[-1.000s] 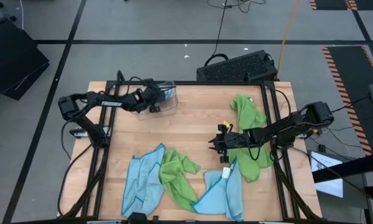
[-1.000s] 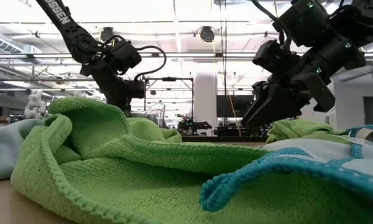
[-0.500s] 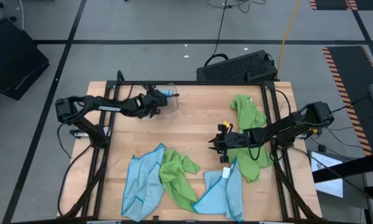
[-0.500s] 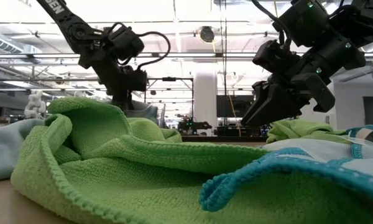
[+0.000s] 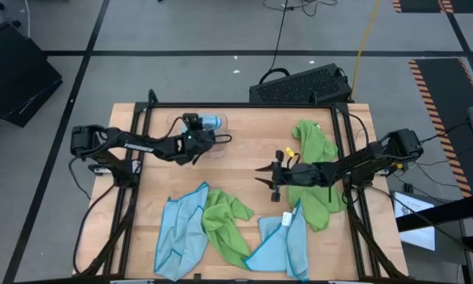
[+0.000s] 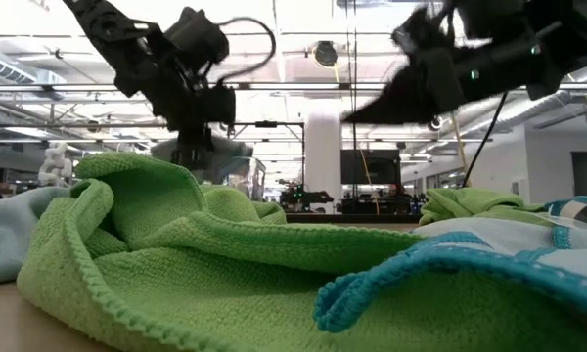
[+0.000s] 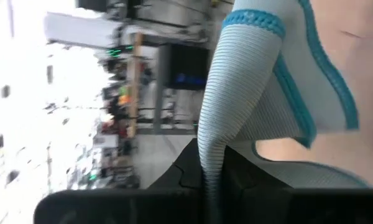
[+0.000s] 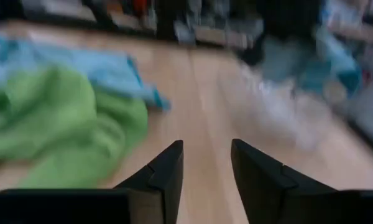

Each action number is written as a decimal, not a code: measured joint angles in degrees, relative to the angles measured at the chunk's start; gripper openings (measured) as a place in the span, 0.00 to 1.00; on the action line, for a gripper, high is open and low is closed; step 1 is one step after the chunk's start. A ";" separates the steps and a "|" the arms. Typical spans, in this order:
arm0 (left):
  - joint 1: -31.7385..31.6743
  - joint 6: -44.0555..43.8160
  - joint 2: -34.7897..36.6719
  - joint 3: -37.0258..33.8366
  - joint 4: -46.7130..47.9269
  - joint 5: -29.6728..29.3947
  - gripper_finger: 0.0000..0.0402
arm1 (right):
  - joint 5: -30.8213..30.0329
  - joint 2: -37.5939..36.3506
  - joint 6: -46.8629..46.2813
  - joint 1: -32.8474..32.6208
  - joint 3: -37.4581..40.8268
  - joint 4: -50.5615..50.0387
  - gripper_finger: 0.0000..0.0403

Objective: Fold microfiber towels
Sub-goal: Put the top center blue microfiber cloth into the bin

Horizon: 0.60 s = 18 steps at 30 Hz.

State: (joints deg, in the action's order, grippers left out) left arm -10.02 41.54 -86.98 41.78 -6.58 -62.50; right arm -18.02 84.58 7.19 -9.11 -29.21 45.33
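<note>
My left gripper [image 5: 203, 132] is shut on a light blue microfiber towel [image 5: 210, 122] beside the clear tray [image 5: 176, 122] at the table's far left. In the left wrist view the towel [image 7: 261, 74] runs out from between the fingers, teal hem showing. My right gripper [image 5: 262, 172] stands open over bare wood at mid-table, pointing left and nearly level, with nothing between its fingers [image 8: 205, 155]. A green towel [image 5: 315, 170] lies under the right arm. Two blue towels [image 5: 181, 229] [image 5: 284, 244] and a green one [image 5: 225, 225] lie crumpled along the near edge. My left gripper pinches a folded part of the light blue towel [image 7: 212, 163] between its two fingers; several layers seem to run into the gap. The gripper is rolled onto its side and comes nearly level from the table's left. The towel spreads away beyond the fingers.
Bare wood lies between the two grippers and in front of the near towels. A black case [image 5: 303, 85] sits beyond the table's far edge. The table's black frame [image 5: 339, 126] runs along its sides. In the low view the green towel [image 6: 176, 244] fills the foreground.
My left gripper has stayed beside the tray, risen a little and rolled onto its side, with the blue towel coming along. My right gripper has tipped up from slanting down to nearly level and risen above the table.
</note>
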 joint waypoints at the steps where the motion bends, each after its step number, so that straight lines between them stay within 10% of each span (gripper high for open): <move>1: 1.04 0.41 0.55 0.00 -1.00 -1.99 0.06 | -0.02 0.00 1.58 -0.05 0.00 2.81 0.36; 18: 28.66 -17.98 9.33 0.02 -7.40 -10.33 0.04 | -1.52 0.00 13.86 -0.94 -3.73 12.64 0.72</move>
State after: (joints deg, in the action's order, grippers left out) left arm 18.64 23.56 -77.65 41.80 -13.99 -72.83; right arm -19.55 84.58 21.05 -10.04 -32.94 57.96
